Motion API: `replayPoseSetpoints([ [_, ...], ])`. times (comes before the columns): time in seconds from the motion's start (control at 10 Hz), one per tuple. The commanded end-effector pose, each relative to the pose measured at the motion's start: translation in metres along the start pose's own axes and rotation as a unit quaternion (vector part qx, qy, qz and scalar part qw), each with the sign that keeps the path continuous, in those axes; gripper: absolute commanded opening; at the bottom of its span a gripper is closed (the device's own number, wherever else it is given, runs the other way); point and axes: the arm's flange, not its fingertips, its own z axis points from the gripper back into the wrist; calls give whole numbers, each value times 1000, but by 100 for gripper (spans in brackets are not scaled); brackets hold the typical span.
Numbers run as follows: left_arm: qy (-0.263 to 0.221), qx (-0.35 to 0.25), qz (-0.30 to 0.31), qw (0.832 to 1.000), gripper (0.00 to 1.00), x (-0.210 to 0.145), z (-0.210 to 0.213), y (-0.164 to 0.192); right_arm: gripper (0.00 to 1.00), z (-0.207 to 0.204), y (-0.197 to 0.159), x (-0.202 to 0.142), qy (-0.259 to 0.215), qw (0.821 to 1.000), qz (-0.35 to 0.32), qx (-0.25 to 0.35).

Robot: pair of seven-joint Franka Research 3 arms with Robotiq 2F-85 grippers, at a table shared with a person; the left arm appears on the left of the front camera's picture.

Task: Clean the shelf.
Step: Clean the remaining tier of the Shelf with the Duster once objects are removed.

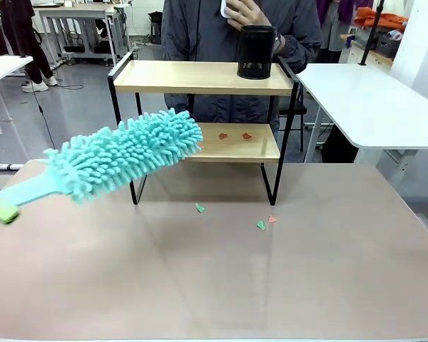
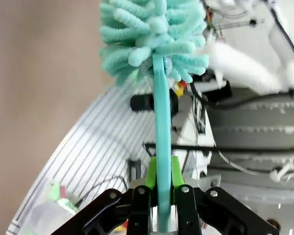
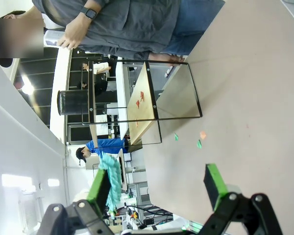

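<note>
1. The shelf (image 1: 200,78) stands ahead of the left gripper (image 1: 0,212) and off to its right, at the far side of the table (image 1: 200,292). Its long axis runs crosswise to the robot's reach.
2. The left gripper is clamped tight on the flat handle of the teal duster (image 1: 128,153), green pads on both faces of the handle in the left wrist view (image 2: 161,171).
3. The duster slants from that gripper up and away towards the shelf. Its fluffy tip is still outside the shelf, off its left end. It does not touch the wood yet.
4. Two red scraps (image 1: 223,136) lie on the lower board, farther along from the gripper than the duster's tip. A sweep would likely have to carry on along the board's length.
5. The right gripper (image 3: 159,183) has its jaws wide apart with nothing in them. It looks at the shelf from well back, so the left arm is the nearer.
6. In the way: the shelf's front left leg (image 1: 135,189) is beside the duster's head, and the top board will limit any lift once the duster is under it.
7. Beyond the duster's tip, a black mesh cup (image 1: 256,51) stands on the top board's far end, with the person's hand (image 1: 246,13) just above it.
8. Paper scraps (image 1: 260,225) lie on the table in front of the shelf.
</note>
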Motion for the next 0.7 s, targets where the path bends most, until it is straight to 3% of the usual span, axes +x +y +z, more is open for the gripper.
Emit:
replayPoseSetpoints([
  [0.0,7,-26,23,999,12,-1,-5,1,100,-2,0,2,-7,1000,12,16],
  [0.1,0,0,0,1000,12,0,0,0,100,-2,0,2,-7,1000,12,16],
  [0.3,0,-4,15,1000,12,6,-5,6,100,-2,0,2,-7,1000,12,16],
  [0.4,-3,27,30,999,12,19,-22,10,100,-2,0,2,-7,1000,12,16],
  [0.6,-21,12,43,999,12,57,-47,12,100,-2,0,2,-7,1000,12,16],
])
